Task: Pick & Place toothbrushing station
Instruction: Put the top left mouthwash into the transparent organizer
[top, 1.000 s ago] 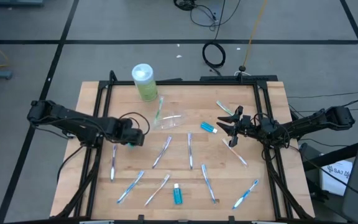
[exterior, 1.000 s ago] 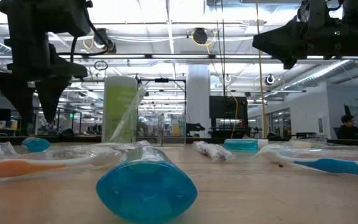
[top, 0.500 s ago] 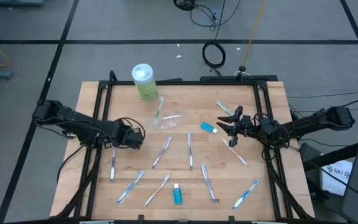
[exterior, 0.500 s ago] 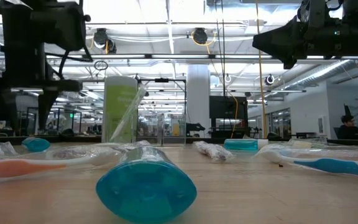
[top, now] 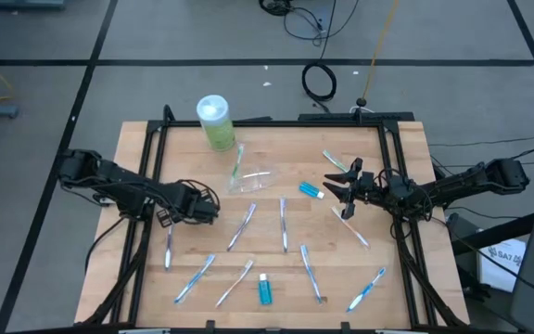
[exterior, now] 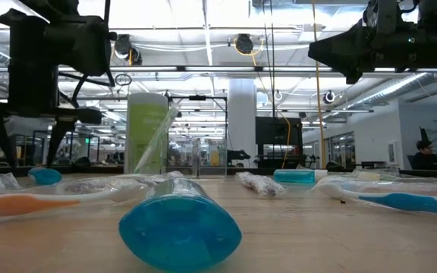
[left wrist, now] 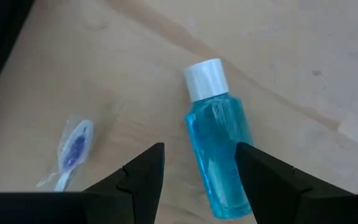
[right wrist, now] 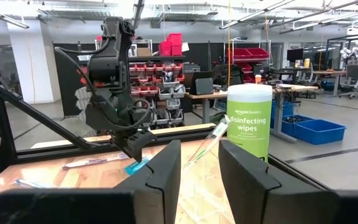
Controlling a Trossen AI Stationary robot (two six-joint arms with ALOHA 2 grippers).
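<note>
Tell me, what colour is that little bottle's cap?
White, on a clear blue bottle; the cap shows best in the left wrist view.

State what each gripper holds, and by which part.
Nothing is held. The left gripper is open above a blue bottle; the right gripper is open and empty.

Wooden tabletop (top: 397,278) bearing scattered toothbrushes (top: 283,225), three small blue bottles (top: 265,290), a clear cup (top: 252,181) and a wipes canister (top: 215,122).

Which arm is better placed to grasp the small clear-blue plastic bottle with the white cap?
Left. Its open left gripper hangs directly over the small clear-blue plastic bottle, with a finger on either side in the wrist view. The right gripper waits far across the table.
</note>
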